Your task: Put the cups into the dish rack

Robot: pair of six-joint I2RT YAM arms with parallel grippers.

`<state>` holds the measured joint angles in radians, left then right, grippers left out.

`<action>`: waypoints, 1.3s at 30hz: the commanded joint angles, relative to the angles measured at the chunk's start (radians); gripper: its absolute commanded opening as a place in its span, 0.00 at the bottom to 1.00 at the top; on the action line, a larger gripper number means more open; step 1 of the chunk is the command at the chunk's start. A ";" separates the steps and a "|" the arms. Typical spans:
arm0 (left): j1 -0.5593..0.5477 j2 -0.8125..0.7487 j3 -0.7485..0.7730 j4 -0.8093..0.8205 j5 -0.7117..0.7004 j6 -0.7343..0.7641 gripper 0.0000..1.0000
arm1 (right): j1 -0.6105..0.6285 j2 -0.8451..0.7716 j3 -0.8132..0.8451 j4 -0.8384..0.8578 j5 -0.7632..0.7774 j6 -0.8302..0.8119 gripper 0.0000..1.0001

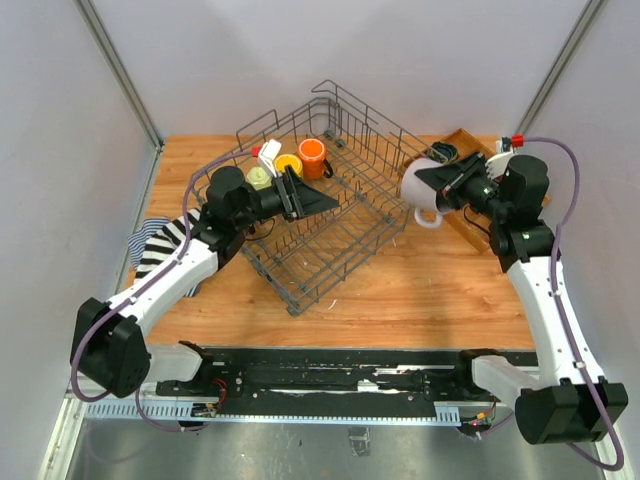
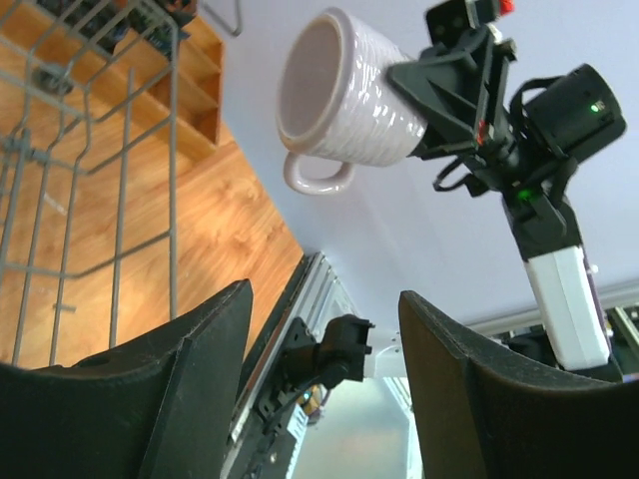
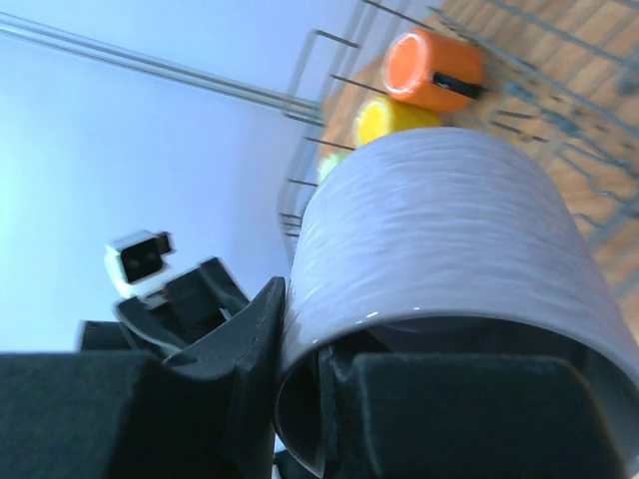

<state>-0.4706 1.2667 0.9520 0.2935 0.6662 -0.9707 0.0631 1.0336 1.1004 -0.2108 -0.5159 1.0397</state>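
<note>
My right gripper [image 1: 432, 178] is shut on the rim of the lavender-grey mug [image 1: 420, 186], one finger inside and one outside, holding it on its side in the air by the right corner of the grey wire dish rack [image 1: 300, 298]. The mug also shows in the left wrist view [image 2: 344, 100] and the right wrist view [image 3: 449, 230]. The orange mug [image 1: 312, 157], yellow mug [image 1: 288, 164] and pale cream mug [image 1: 259, 177] sit in the rack's back left corner. My left gripper [image 1: 325, 203] is open and empty over the rack, pointing at the held mug. No black mug shows clearly.
A brown wooden compartment tray [image 1: 470, 140] stands at the back right, behind my right gripper. A striped cloth [image 1: 160, 240] lies on the table's left side under my left arm. The white and red object [image 1: 268, 152] near the mugs is part of my left gripper.
</note>
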 commanded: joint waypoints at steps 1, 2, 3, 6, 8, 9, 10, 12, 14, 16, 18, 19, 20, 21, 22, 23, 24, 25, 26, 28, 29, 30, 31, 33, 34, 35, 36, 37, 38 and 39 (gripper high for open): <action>-0.011 0.035 0.047 0.259 0.065 -0.008 0.65 | -0.003 0.031 0.003 0.489 -0.122 0.324 0.01; -0.011 0.045 0.053 0.279 0.069 0.000 0.66 | 0.001 0.044 -0.006 0.554 -0.121 0.390 0.01; -0.011 0.056 0.061 0.307 0.068 -0.001 0.66 | 0.008 0.062 -0.008 0.605 -0.121 0.441 0.01; -0.015 0.095 0.084 0.386 0.066 -0.025 0.69 | 0.039 0.114 0.011 0.696 -0.117 0.527 0.01; -0.017 0.127 0.112 0.392 0.070 -0.031 0.70 | 0.064 0.139 0.027 0.736 -0.110 0.557 0.01; -0.020 0.143 0.124 0.400 0.073 -0.035 0.70 | 0.079 0.150 0.032 0.754 -0.103 0.573 0.01; -0.023 0.158 0.137 0.403 0.076 -0.036 0.70 | 0.093 0.161 0.033 0.783 -0.095 0.589 0.01; -0.029 0.186 0.164 0.399 0.077 -0.036 0.70 | 0.120 0.185 0.035 0.827 -0.084 0.627 0.01; -0.035 0.220 0.189 0.400 0.086 -0.036 0.70 | 0.147 0.202 0.034 0.866 -0.076 0.655 0.01; -0.034 0.242 0.210 0.396 0.088 -0.027 0.71 | 0.172 0.213 0.041 0.884 -0.069 0.665 0.01; -0.034 0.255 0.232 0.370 0.083 -0.006 0.71 | 0.190 0.219 0.056 0.895 -0.061 0.669 0.01; -0.034 0.259 0.242 0.362 0.083 0.002 0.71 | 0.196 0.222 0.064 0.895 -0.060 0.669 0.01; -0.034 0.264 0.251 0.350 0.080 0.011 0.71 | 0.201 0.225 0.070 0.895 -0.059 0.670 0.01; -0.034 0.268 0.261 0.327 0.079 0.022 0.71 | 0.207 0.226 0.076 0.900 -0.057 0.671 0.01; -0.034 0.272 0.269 0.317 0.077 0.031 0.71 | 0.209 0.227 0.079 0.900 -0.055 0.673 0.01; -0.034 0.275 0.273 0.313 0.075 0.034 0.71 | 0.214 0.228 0.081 0.900 -0.054 0.675 0.01; -0.034 0.280 0.274 0.316 0.076 0.031 0.71 | 0.218 0.229 0.081 0.905 -0.054 0.678 0.01; -0.034 0.283 0.276 0.323 0.079 0.025 0.71 | 0.220 0.229 0.083 0.905 -0.054 0.678 0.01; -0.034 0.290 0.276 0.329 0.082 0.015 0.71 | 0.225 0.230 0.081 0.906 -0.052 0.679 0.01; -0.035 0.302 0.278 0.346 0.092 -0.006 0.71 | 0.230 0.234 0.081 0.916 -0.047 0.681 0.01; -0.037 0.307 0.278 0.353 0.097 -0.016 0.71 | 0.233 0.238 0.080 0.917 -0.044 0.682 0.01; -0.041 0.312 0.280 0.356 0.101 -0.020 0.71 | 0.236 0.241 0.080 0.924 -0.040 0.685 0.01; -0.048 0.316 0.284 0.354 0.103 -0.019 0.71 | 0.239 0.248 0.082 0.936 -0.038 0.688 0.01; -0.059 0.321 0.290 0.347 0.107 -0.014 0.71 | 0.243 0.258 0.088 0.944 -0.033 0.694 0.01; -0.064 0.323 0.288 0.355 0.109 -0.019 0.71 | 0.245 0.263 0.091 0.946 -0.031 0.695 0.01; -0.067 0.324 0.287 0.368 0.109 -0.033 0.71 | 0.249 0.271 0.094 0.952 -0.028 0.698 0.01; -0.070 0.324 0.280 0.395 0.107 -0.051 0.71 | 0.253 0.277 0.098 0.965 -0.024 0.702 0.01; -0.073 0.326 0.278 0.422 0.107 -0.073 0.71 | 0.257 0.283 0.099 0.974 -0.019 0.705 0.01; -0.075 0.330 0.279 0.440 0.109 -0.090 0.71 | 0.263 0.288 0.098 0.981 -0.015 0.707 0.01; -0.079 0.334 0.283 0.453 0.115 -0.101 0.71 | 0.265 0.293 0.097 0.993 -0.012 0.709 0.01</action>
<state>-0.5339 1.5906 1.2064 0.6369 0.7532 -1.0111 0.2989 1.3285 1.1248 0.6090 -0.5671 1.7126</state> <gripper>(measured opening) 0.711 0.165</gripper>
